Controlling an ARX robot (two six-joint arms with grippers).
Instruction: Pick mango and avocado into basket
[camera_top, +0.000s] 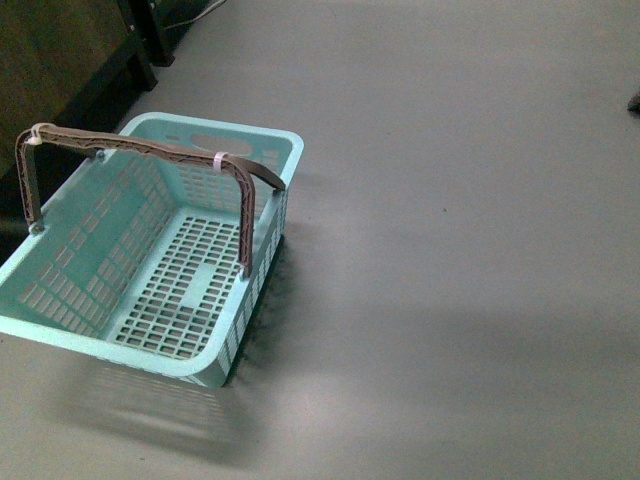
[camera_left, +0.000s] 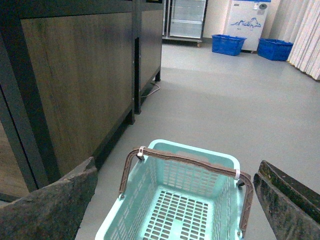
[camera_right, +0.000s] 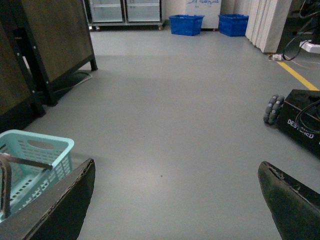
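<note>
The aqua shopping basket (camera_top: 262, 134) is sitting flat on the grey floor (camera_top: 450, 250). Its two brown handles (camera_top: 140, 145) are standing up, pulled together over the middle and held with white ties (camera_top: 221, 158). You can see right down to the slotted bottom of the basket.

The left gripper (camera_left: 177, 162) is held back in front of the basket, looking into it. Its jaws are spread wide, and one worn dark finger (camera_left: 55, 205) shows on either side of the basket without touching it. The right gripper (camera_right: 177, 164) is off beside the basket, over plain floor, and that camera only catches one corner of the basket. Its jaws are also wide apart, the fingers (camera_right: 60, 210) gripping nothing.

To the left of the basket and close to it is a dark wood cabinet (camera_left: 75, 75) on black legs. Way further back from the basket, against the far wall, are two blue crates (camera_left: 228, 43), some glass-door fridges (camera_left: 186, 17) and a white freezer (camera_left: 245, 22) with a blue picture on it. Well away from the basket on the right gripper's side there's a black box on small wheels (camera_right: 300, 120) with white lettering, and a yellow line (camera_right: 297, 75) is painted on the floor beyond it.
</note>
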